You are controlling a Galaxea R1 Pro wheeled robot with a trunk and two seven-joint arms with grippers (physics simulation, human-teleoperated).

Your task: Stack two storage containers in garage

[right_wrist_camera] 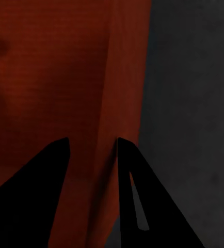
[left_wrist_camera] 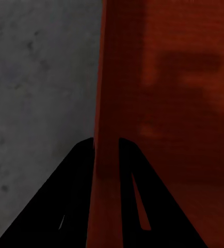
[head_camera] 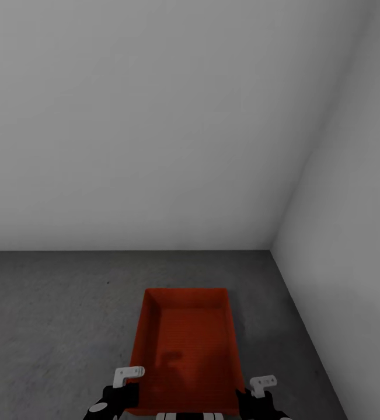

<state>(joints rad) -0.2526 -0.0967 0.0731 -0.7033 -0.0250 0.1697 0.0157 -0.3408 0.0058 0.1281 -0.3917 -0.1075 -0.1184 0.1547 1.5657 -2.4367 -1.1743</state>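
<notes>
My left gripper (left_wrist_camera: 107,142) straddles the left wall of the storage container (head_camera: 187,344) at its near end, one finger inside, one outside. My right gripper (right_wrist_camera: 91,140) straddles the right wall the same way. Container runs forward from between my grippers, floor (head_camera: 49,315) under it and spreading left of my left gripper and right of my right one. Beyond the container's far end stands the back wall (head_camera: 154,116); the side wall (head_camera: 359,233) stands to the right, meeting it in a corner ahead-right of my right gripper.

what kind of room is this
Probably a garage or bare utility room: rough, speckled dark grey floor, plain white walls meeting in a corner, and nothing else but an orange-red container.
</notes>
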